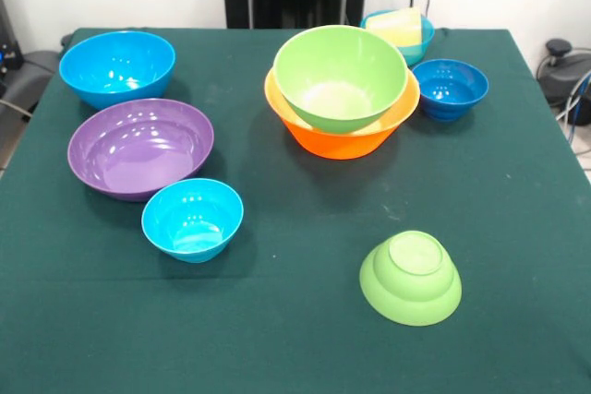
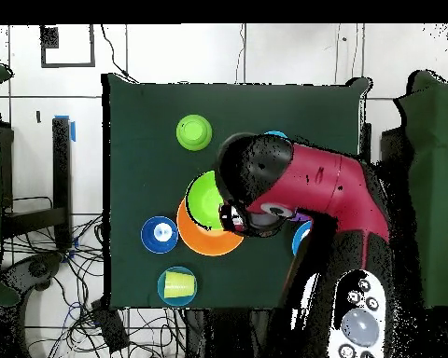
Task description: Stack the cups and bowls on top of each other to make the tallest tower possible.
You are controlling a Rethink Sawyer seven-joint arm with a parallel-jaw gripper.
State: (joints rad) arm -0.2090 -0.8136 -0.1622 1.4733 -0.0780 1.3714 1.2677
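A large lime green bowl point(image 1: 340, 76) sits inside a large orange bowl point(image 1: 342, 140) at the table's far middle. Behind them a pale yellow cup point(image 1: 397, 23) lies in a small light blue bowl point(image 1: 426, 36). A small dark blue bowl point(image 1: 450, 89) stands to the right. A large blue bowl point(image 1: 117, 66), a large purple bowl point(image 1: 140, 147) and another small light blue bowl point(image 1: 192, 219) stand at the left. A small lime green bowl point(image 1: 411, 277) lies upside down near the front. The orange cup is out of view. The gripper point(image 2: 233, 218) shows only from above, over the nested bowls point(image 2: 204, 198).
The red and black arm point(image 2: 302, 186) reaches over the table in the overhead view and hides the purple and blue bowls there. The dark green cloth point(image 1: 295, 339) covers the table. Cables lie on the floor by the table's edges.
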